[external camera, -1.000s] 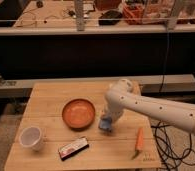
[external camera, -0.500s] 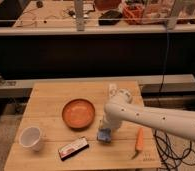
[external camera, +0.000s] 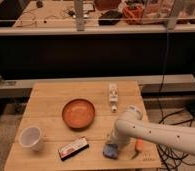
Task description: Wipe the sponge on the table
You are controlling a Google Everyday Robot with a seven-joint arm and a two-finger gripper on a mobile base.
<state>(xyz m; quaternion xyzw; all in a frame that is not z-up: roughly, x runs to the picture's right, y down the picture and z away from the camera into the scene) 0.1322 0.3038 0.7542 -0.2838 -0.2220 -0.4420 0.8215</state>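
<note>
Blue sponge (external camera: pixel 110 151) under gripper (external camera: pixel 114 141), nr front edge.

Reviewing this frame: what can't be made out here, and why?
Camera view, the only one:
- Sponge: the gripper, low over the front right of the table, covers its top; contact with the wood is unclear.
- Carrot: partly hidden behind the arm.
- The arm itself: cut off by the right edge, base unseen.
- Pack: print too small to read.
- White object behind the bowl: too small to identify.
</note>
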